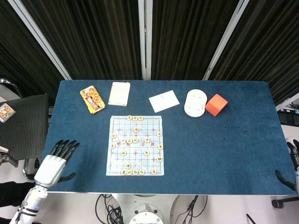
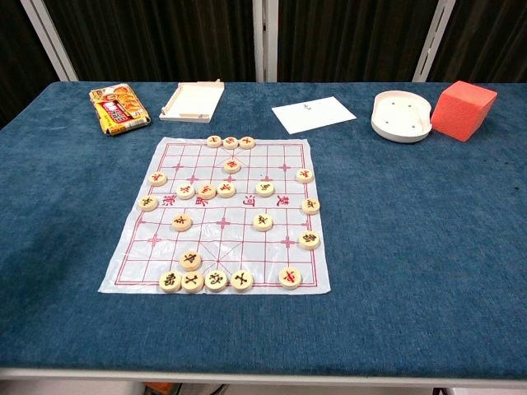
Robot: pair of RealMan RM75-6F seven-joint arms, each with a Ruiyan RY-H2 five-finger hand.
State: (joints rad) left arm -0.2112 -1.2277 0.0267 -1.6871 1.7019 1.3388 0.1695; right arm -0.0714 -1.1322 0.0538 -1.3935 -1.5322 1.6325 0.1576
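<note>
A paper chess board [image 1: 135,145] [image 2: 219,216] lies left of the middle of the blue table [image 1: 224,140], with several round pieces [image 2: 263,221] spread over it. My left hand [image 1: 54,162] hovers over the table's near left corner, fingers spread and empty, well left of the board. The dark fingers of my right hand [image 1: 292,165] show at the right edge of the head view, beyond the table's near right corner; they look apart and hold nothing. Neither hand shows in the chest view.
Along the far side lie an orange snack packet [image 1: 92,99] [image 2: 119,108], a shallow wooden tray [image 1: 119,93] [image 2: 192,101], a white card [image 1: 164,101] [image 2: 314,113], a white oval dish [image 1: 195,102] [image 2: 401,115] and an orange box [image 1: 216,104] [image 2: 464,110]. A dark chair [image 1: 23,133] stands left of the table.
</note>
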